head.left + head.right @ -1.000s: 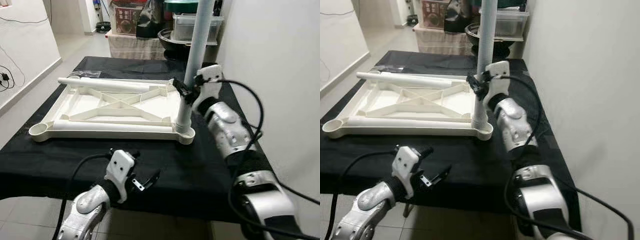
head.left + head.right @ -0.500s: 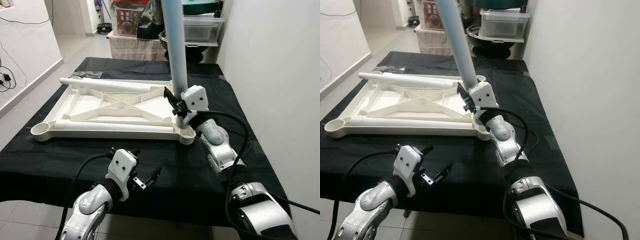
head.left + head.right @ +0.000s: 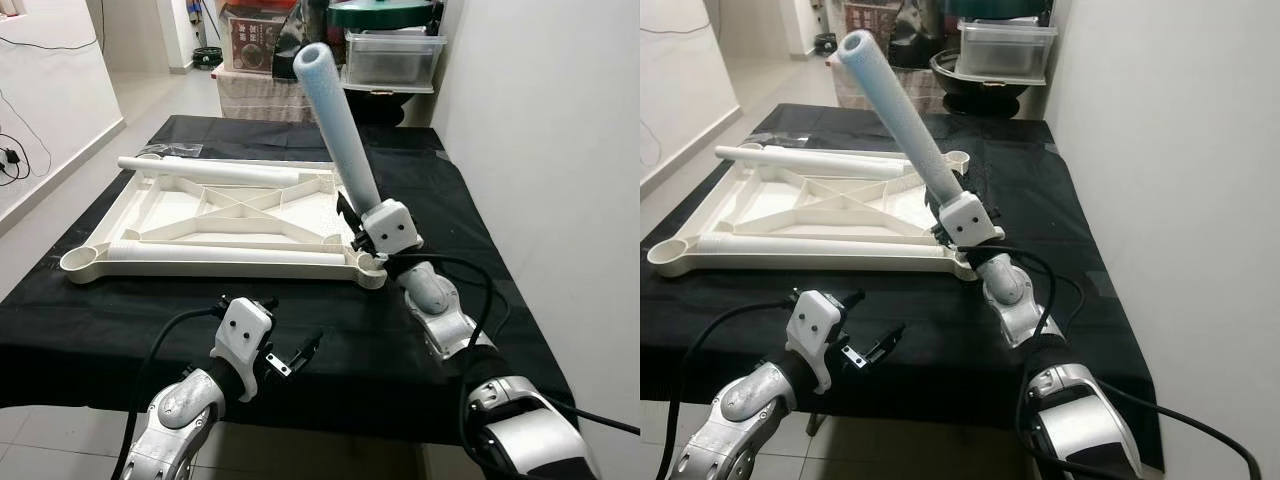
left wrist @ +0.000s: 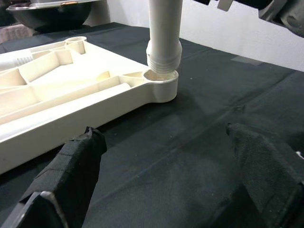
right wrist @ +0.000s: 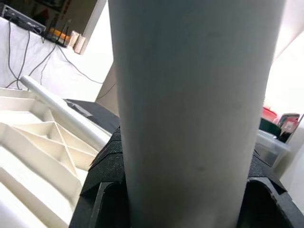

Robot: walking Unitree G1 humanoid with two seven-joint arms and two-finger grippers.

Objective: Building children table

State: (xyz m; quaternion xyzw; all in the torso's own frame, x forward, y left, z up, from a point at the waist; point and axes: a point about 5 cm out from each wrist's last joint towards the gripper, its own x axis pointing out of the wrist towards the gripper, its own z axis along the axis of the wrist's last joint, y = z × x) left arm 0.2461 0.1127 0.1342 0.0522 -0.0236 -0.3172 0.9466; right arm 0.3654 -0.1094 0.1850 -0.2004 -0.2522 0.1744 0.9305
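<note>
The long pale cylindrical plastic table leg point(image 3: 340, 125) stands with its threaded foot at the near right corner socket of the cream plastic ribbed table frame point(image 3: 160, 215), which lies upside down on the black-clothed tabletop point(image 3: 440, 190). The leg leans toward the near left, not upright. My right hand point(image 3: 352, 222) is clenched around it low down, just above the socket — the right wrist view shows the black pads wrapped on both sides of the tube.

I judge the leg to be light, hollow and stiff, but smooth enough to slip in the pads while being turned. A grip low by the collar, as I have it, gives control over the thread; the tall free end will swing easily (so a tilt like this risks cross-threading). The frame looks light too and could slide on the cloth.

Two more white legs lie in the frame, one along the far edge point(image 3: 210, 170) and one along the near edge point(image 3: 220, 256).

My left hand point(image 3: 290, 355) hovers off the tabletop's near edge, fingers spread, holding nothing.

I can't tell whether the thread has bitten — the left wrist view shows the collar sitting at the socket rim point(image 4: 161, 78), no more.
</note>
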